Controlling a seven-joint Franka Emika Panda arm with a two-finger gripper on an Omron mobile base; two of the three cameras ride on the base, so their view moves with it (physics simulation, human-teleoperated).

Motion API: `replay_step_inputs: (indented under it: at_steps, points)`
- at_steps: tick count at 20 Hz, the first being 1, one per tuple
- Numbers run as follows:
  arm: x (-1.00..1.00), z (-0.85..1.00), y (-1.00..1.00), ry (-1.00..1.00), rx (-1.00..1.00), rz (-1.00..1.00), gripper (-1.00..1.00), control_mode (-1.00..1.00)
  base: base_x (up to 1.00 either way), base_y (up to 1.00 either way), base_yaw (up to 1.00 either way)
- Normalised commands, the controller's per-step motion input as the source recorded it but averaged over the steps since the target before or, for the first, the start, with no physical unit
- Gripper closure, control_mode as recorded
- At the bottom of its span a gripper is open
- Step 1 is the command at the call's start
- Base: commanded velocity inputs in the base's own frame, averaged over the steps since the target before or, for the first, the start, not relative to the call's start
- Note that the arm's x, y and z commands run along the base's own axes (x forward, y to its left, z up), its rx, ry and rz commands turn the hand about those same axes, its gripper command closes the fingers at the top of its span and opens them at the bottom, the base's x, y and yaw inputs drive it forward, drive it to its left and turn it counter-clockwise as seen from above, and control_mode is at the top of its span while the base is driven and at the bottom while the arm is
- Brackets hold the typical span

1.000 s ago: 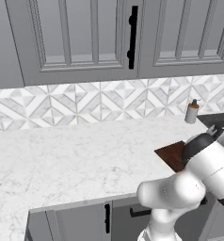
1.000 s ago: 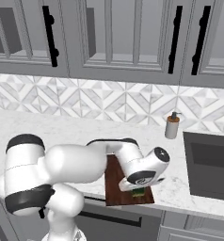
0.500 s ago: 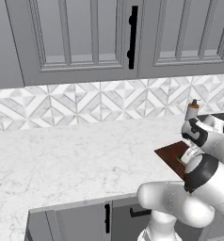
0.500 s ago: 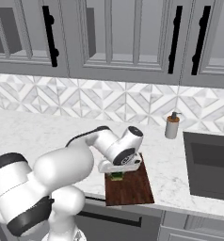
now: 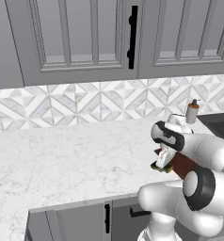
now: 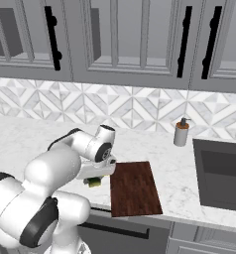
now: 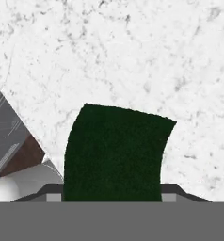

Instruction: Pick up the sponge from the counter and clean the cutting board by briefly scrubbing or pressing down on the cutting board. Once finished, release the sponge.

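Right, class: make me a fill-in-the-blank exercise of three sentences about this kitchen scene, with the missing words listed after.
1. The gripper is shut on the ____.
2. The sponge hangs over the white counter, to the ____ of the cutting board in the right base view.
3. The soap dispenser stands between the backsplash and the ____.

Missing words: sponge; left; sink

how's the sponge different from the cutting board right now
The sponge is a small block, green on top and yellow beneath; the cutting board is a far larger thin slab of reddish-brown wood. The sponge sits in the shut claw, over the counter beside the board's left edge; the cutting board lies flat and bare. Both are rectangular.
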Motion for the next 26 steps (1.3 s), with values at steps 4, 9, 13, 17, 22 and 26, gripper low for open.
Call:
replay_step_inputs:
  at_steps: [4,9,13,17,22,26]
  points:
    - [0.39,0.14,1.00,0.09,0.00,0.19,1.00,-1.00,0.00,0.00,0.00]
    - [0.66,0.13,0.74,0.01,0.00,0.06,-1.00,-1.00,0.00,0.00,0.00]
    - [0.60,-0.01,0.15,-0.02,0.03,0.00,-1.00,-1.00,0.00,0.00,0.00]
    - [0.35,-0.07,0.00,-0.03,0.14,-0.03,-1.00,-1.00,0.00,0.00,0.00]
    - [0.36,0.35,0.00,0.00,0.03,0.00,-1.00,-1.00,0.00,0.00,0.00]
    - [0.06,0.64,-0.02,-0.02,-0.07,0.00,-1.00,-1.00,0.00,0.00,0.00]
